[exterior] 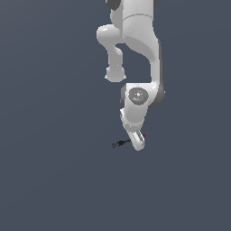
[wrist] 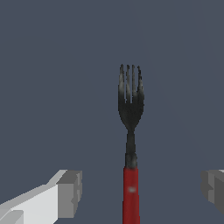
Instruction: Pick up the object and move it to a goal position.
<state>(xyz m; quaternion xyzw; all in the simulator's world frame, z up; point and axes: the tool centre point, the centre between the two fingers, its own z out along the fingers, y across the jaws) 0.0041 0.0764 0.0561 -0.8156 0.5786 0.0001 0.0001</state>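
The object is a small fork (wrist: 130,144) with a red handle and a black, silvery pronged head. In the wrist view it lies on the grey floor between my two grey fingertips (wrist: 70,192), which stand wide apart on either side of the handle without touching it. My gripper (wrist: 142,192) is open. In the exterior view the fork (exterior: 121,143) shows as a tiny dark stick poking out toward the exterior view's left from under my gripper (exterior: 138,143), with a red speck of handle at the hand's other side.
A plain dark grey floor (exterior: 54,171) surrounds the fork on all sides. The white arm (exterior: 135,45) rises above the hand in the exterior view.
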